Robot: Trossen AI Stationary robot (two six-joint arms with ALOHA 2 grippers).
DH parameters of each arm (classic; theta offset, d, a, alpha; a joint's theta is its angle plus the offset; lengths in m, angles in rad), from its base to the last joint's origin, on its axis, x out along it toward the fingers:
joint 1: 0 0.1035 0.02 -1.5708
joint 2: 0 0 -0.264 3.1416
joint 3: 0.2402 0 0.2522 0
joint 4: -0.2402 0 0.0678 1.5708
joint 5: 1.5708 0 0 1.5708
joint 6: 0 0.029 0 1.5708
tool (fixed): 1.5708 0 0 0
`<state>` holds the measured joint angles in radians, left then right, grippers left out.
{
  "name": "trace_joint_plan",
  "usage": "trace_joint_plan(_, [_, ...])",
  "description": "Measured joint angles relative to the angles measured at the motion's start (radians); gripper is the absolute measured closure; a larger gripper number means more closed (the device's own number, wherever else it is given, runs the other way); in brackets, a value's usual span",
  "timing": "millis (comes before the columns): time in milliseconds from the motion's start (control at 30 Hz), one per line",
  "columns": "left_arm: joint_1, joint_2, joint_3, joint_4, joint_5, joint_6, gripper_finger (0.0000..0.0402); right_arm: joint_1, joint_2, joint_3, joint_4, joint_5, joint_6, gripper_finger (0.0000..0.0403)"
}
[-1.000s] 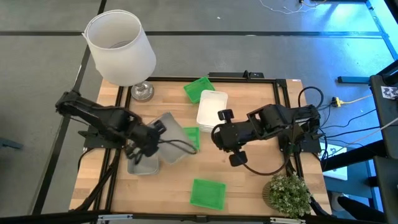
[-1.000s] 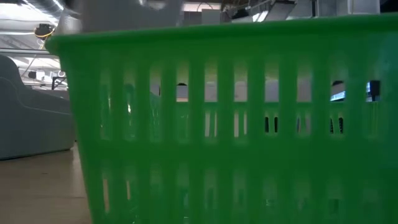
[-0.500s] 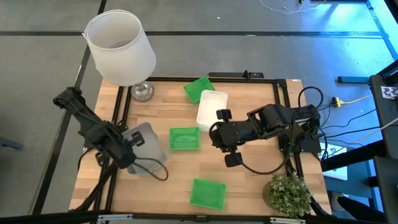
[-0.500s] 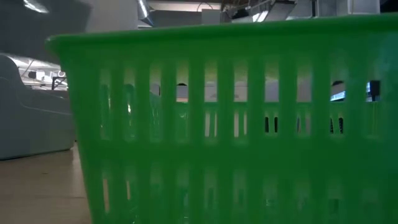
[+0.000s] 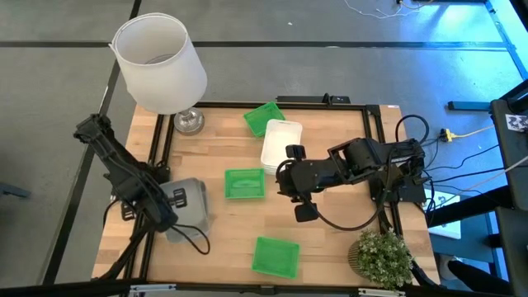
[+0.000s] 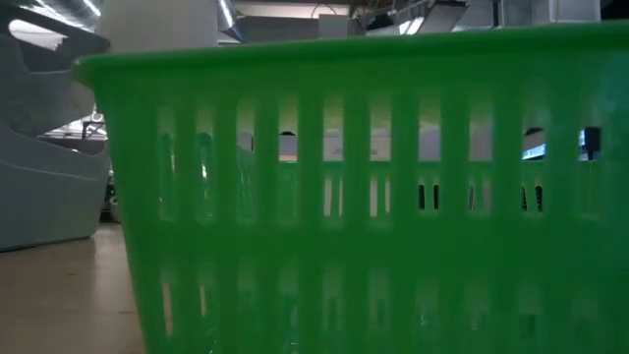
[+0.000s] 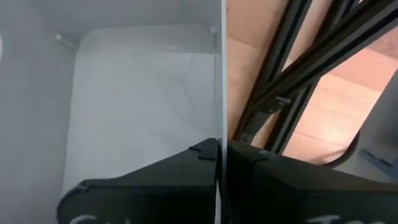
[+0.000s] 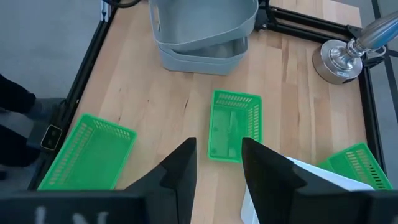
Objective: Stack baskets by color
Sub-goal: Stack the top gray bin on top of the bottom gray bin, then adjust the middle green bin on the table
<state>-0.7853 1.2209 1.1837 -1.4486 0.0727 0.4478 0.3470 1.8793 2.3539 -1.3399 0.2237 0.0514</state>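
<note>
The left gripper [image 5: 167,216] has its jaws clamped on the rim of a grey basket [image 5: 188,208], lowering it onto the grey stack at the counter's [image 5: 330,247] left edge. Next it must seat it squarely and let go. The right gripper [image 5: 283,176] hovers beside the middle green basket [image 5: 244,183], jaws apart.

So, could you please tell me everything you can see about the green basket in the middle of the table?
The green basket is a small, shallow rectangular tray of bright green plastic with rounded corners and slotted walls and a solid floor. It lies flat and upright on the wooden table, empty and on its own, not stacked. The grey baskets sit to one side, the white baskets to the other. The open right gripper hovers beside it; nothing grips it.
</note>
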Motion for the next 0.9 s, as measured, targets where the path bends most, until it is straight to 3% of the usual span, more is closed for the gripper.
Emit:
trace_joint_plan(333, [0.000, 0.000, -0.076, 0.105, 0.068, -0.063, 0.0392, -0.002, 0.000, 0.000, -0.002, 0.000, -0.002, 0.0276])
trace_joint_plan(667, [0.002, -0.007, -0.078, 0.093, -0.170, -0.178, 0.0358, -0.003, 0.000, 0.000, -0.003, 0.003, -0.005, 0.0276])
trace_joint_plan(900, [0.002, -0.034, -0.078, 0.087, -0.212, -0.289, 0.0359, -0.003, 0.000, 0.000, -0.005, 0.002, -0.006, 0.0276])
